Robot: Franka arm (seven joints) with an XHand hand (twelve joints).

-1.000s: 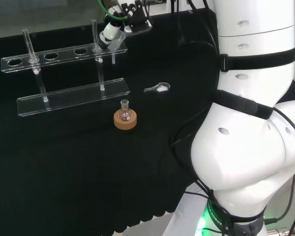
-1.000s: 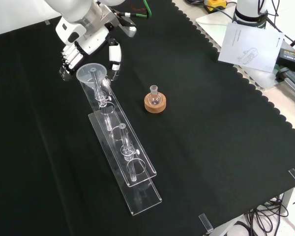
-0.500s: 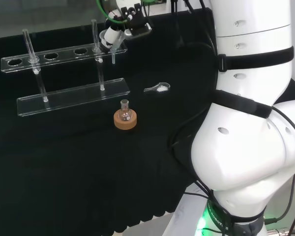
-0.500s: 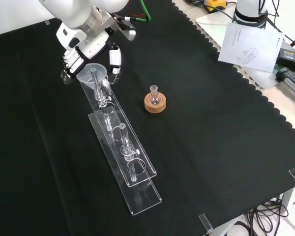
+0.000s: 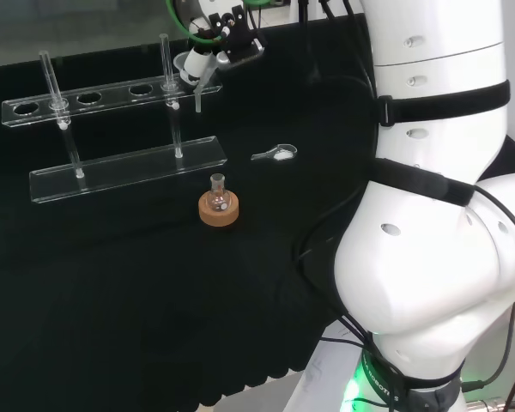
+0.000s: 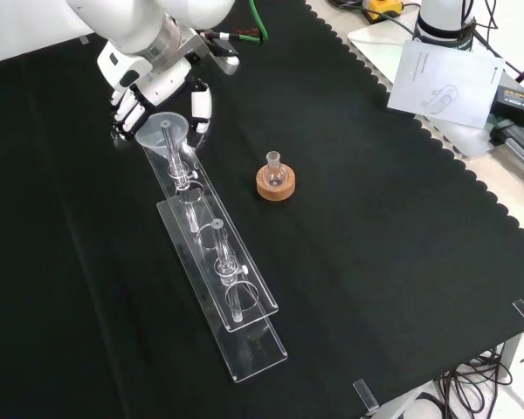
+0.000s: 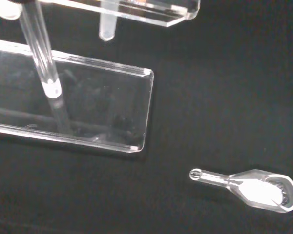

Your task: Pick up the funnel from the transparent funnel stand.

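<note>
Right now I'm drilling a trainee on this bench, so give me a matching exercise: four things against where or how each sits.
Things:
1. funnel
2. small flask
3. scoop
4. hand

Places:
A. lying on the cloth
B. on a cork ring
C. in the end hole of the funnel stand
D. fingers either side of the funnel's rim

Pairs: 1-C, 2-B, 3-A, 4-D

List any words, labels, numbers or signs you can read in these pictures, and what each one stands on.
None can be read.
Sheet of paper at the front view's top right: a line drawing and lines of print, too small to read.
Funnel, funnel stand, flask and hand: no markings visible.
</note>
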